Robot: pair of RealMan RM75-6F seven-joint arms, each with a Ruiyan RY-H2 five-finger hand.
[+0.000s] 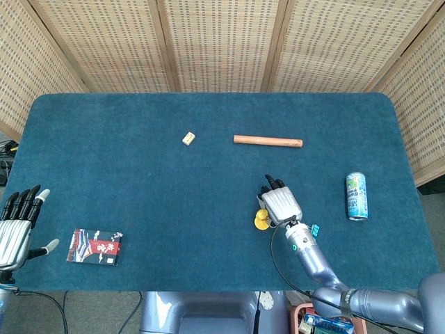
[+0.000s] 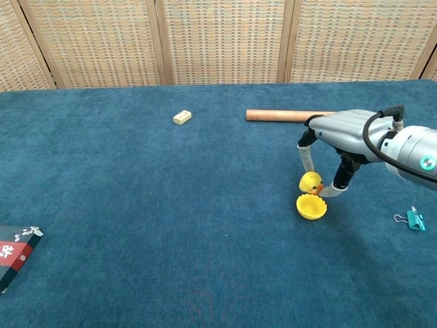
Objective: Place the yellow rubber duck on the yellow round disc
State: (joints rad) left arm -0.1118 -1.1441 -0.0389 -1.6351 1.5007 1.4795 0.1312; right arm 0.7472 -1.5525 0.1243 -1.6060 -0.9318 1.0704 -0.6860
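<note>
Right robot hand (image 2: 332,158): pinched the yellow rubber duck (image 2: 311,183) between thumb and a finger, palm down.
Duck: hung just above the yellow round disc (image 2: 311,207) (contact could not be told).
Left robot hand (image 1: 15,226): lay far left of the disc, fingers spread, holding nothing.
Wooden stick (image 2: 283,115): lay beyond the disc on the tabletop (image 2: 136,225).

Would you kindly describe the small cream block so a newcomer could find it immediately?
On the blue table, look toward the far side, left of the wooden stick. The small cream block lies alone there, pale and squarish, unlike the long brown stick.
</note>
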